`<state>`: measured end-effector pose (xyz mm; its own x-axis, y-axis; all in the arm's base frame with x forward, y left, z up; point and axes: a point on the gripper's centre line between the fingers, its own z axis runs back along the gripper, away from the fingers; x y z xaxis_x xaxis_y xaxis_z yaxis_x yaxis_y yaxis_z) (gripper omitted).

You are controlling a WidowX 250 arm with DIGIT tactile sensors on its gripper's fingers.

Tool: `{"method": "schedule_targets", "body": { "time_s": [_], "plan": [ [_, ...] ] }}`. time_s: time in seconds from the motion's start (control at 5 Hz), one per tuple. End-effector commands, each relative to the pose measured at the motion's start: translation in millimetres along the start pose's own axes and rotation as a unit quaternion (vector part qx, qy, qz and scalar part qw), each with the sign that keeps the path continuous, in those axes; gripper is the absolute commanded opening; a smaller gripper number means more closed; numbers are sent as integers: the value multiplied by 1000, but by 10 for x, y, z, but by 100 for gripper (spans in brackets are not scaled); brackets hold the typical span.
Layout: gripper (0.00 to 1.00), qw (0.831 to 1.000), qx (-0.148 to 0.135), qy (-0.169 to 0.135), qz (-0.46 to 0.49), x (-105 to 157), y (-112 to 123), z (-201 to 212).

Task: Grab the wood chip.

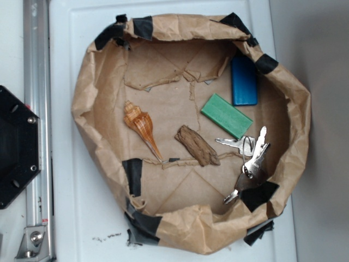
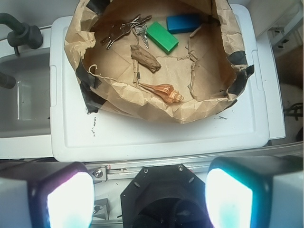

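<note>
The wood chip (image 1: 197, 145) is a rough, dull brown elongated chunk lying on the brown paper floor of the basket, near the middle. In the wrist view the wood chip (image 2: 145, 58) lies just below the green block. My gripper (image 2: 149, 199) shows only in the wrist view, high above the robot base and well short of the basket. Its two fingers (image 2: 69, 199) stand far apart with nothing between them, so it is open. No part of the gripper appears in the exterior view.
A brown paper basket (image 1: 87, 93) patched with black tape holds a striped spiral seashell (image 1: 140, 126), a green block (image 1: 226, 115), a blue block (image 1: 244, 79) and a bunch of keys (image 1: 248, 161). It stands on a white lid (image 2: 156, 135). The black robot base (image 1: 16, 147) is at left.
</note>
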<state>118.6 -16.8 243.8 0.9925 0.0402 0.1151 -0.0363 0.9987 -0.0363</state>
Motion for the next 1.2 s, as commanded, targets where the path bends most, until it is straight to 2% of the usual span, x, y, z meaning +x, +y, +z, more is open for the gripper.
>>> {"method": "schedule_targets", "body": {
  "time_s": [0.0,0.2,0.4,0.6,0.8,1.0],
  "plan": [
    [100,1000,0,0,0,0,0,0],
    [100,997,68,21,-11,445,154,-549],
    [100,995,83,32,-34,908,167,-854],
    [100,995,46,52,-70,1262,142,-1102],
    [100,991,55,52,-113,1324,38,-1399],
    [100,989,33,40,-138,1280,56,-1575]
  ]
}}
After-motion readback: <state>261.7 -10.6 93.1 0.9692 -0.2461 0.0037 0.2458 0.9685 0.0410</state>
